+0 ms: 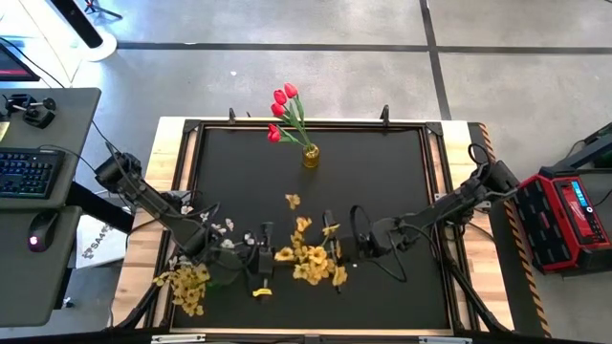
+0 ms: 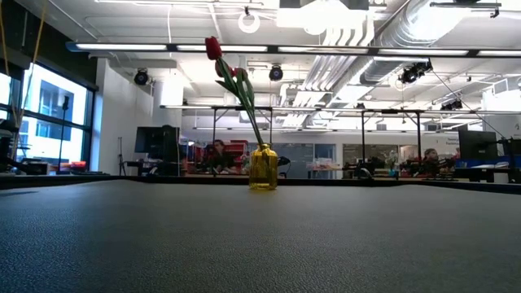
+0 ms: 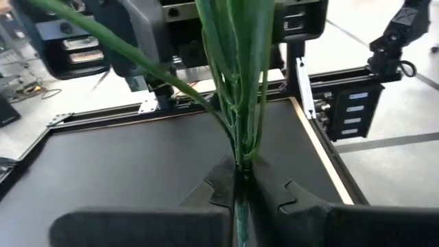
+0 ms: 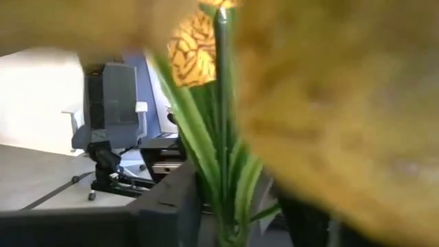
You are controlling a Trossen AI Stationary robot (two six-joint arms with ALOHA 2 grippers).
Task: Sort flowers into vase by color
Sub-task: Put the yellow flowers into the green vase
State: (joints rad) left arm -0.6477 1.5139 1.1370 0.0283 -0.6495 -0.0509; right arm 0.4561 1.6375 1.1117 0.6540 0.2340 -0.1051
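A yellow glass vase (image 1: pixel 310 156) (image 2: pixel 263 168) with red tulips (image 1: pixel 283 107) stands at the far middle of the black mat. My left gripper (image 1: pixel 271 256) (image 3: pixel 240 171) is near the front middle, shut on the green stems of a yellow flower bunch (image 1: pixel 308 260). My right gripper (image 1: pixel 337 247) reaches in from the right at the bunch's blossom end. In its wrist view the yellow blossoms (image 4: pixel 322 103) and stems (image 4: pixel 223 171) fill the picture. A second yellow bunch (image 1: pixel 186 287) is at the near left corner, and white blossoms (image 1: pixel 218 229) show beside my left arm. My left gripper pinches several green stems (image 3: pixel 240 152) of the yellow bunch together between its two fingers. The fingers come about level from the table's left. The stems run on from the fingers toward my right arm. In the low view none of the bunch shows on the mat.
A raised black frame (image 1: pixel 435 191) borders the mat, with wooden table edges (image 1: pixel 143 258) outside it. A desk with a keyboard (image 1: pixel 29 172) stands to the left and a red case (image 1: pixel 569 215) to the right. The mat's far half around the vase holds nothing else.
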